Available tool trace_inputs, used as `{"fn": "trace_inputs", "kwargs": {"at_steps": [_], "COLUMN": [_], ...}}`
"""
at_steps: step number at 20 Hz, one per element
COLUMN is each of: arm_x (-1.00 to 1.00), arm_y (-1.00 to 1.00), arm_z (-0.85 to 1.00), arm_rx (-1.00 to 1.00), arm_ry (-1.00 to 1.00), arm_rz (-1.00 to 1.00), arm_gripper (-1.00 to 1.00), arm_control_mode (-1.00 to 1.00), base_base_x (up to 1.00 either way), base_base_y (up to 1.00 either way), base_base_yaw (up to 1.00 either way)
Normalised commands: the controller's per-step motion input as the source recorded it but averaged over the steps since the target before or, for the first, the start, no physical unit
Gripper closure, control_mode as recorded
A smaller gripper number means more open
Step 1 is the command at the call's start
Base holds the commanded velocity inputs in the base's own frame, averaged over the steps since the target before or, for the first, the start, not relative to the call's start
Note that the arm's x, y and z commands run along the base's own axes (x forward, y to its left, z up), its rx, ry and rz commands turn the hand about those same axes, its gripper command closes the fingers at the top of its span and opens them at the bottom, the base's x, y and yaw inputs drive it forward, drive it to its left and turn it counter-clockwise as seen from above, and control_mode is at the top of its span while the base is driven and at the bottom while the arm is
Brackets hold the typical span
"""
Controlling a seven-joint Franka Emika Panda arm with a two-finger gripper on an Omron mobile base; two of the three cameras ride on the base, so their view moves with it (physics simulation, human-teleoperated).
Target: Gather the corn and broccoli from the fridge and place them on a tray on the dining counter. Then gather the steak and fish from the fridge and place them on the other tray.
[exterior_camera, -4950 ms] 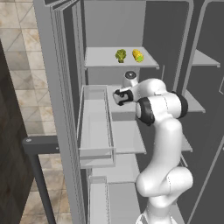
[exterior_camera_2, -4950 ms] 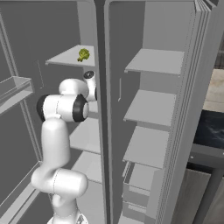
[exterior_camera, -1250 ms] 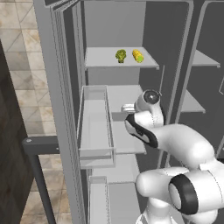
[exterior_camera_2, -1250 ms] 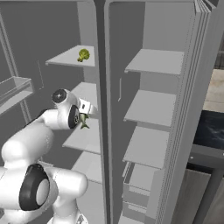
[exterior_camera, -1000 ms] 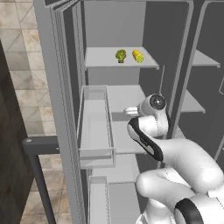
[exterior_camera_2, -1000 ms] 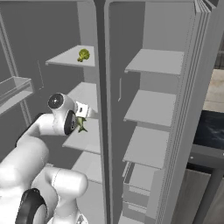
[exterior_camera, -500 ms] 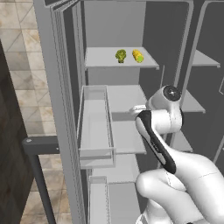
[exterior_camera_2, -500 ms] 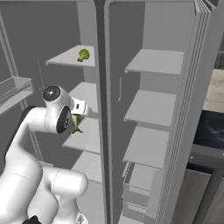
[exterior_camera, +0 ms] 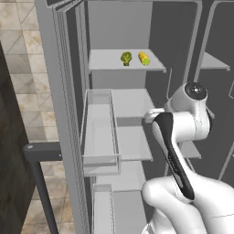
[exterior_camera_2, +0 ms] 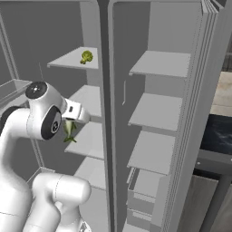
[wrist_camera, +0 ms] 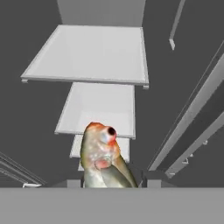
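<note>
We had the hand (wrist_camera: 111, 183) clamped on the fish (wrist_camera: 103, 157), head out, so it could leave the fridge (exterior_camera: 64, 114). Corn (exterior_camera: 144, 58) and broccoli (exterior_camera: 126, 57) sat side by side on the top shelf (exterior_camera: 109, 61), not yet gathered.

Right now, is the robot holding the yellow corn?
No, the corn sits on the top shelf beside the broccoli; the fingers hold a fish.

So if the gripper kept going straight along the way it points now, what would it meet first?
Judging by the hand view, the gripper, shut on the fish, points down the stacked fridge shelves. The lower shelf beyond the fish's head looks like the first contact, though depth is unclear.
</note>
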Motion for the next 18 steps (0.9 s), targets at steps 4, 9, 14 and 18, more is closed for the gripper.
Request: {"fn": "trace_inputs", "kwargs": {"at_steps": [4,9,14,18], "arm_x": [-0.5,-0.52,-0.62,-0.45], "arm_y": [-0.16,-0.08,-0.05,-0.01], "arm_z": [0.23,0.16,0.24,0.26], "arm_rx": [-0.02,-0.02,-0.06,-0.1], "arm_ry": [0.0,-0.04,-0.18,-0.27], "arm_rz": [0.0,0.08,0.09,0.03], "arm_gripper": [1.0,1.0,1.0,1.0], "arm_control_mode": [-1.0,-1.0,-1.0,-1.0], "base_base_x": [0.0,0.0,0.0,0.0], "base_base_y": [0.0,0.0,0.0,0.0], "base_base_yaw": [0.0,0.0,0.0,0.0]}}
